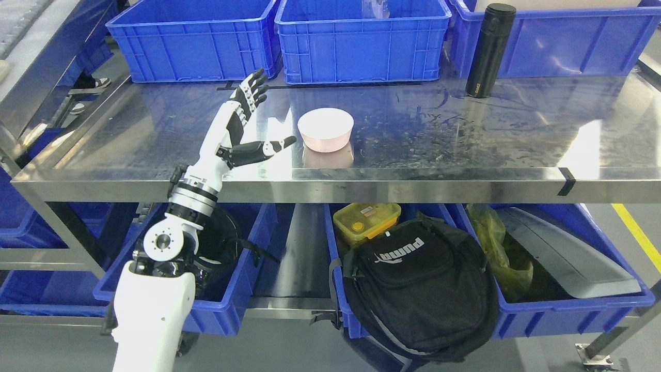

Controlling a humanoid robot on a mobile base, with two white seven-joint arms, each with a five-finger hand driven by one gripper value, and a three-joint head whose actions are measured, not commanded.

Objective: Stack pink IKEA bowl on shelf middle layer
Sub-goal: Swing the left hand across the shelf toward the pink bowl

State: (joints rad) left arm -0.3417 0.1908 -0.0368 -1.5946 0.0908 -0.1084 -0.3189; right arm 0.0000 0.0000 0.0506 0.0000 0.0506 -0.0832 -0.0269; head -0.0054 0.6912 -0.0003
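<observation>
The left hand (247, 121) is spread wide beside the pink bowl (326, 130), near the shelf's (413, 175) front edge, ready to grab it.

Pink bowl (326, 129); blue bins (193, 44)

A shiny stainless steel counter (413, 175) reflects bright overhead light. Blue plastic crates (361, 46) line its far edge. Beneath it, more blue bins (568, 315) sit on a lower shelf. Grey floor with a yellow line (638, 232) at right.
</observation>
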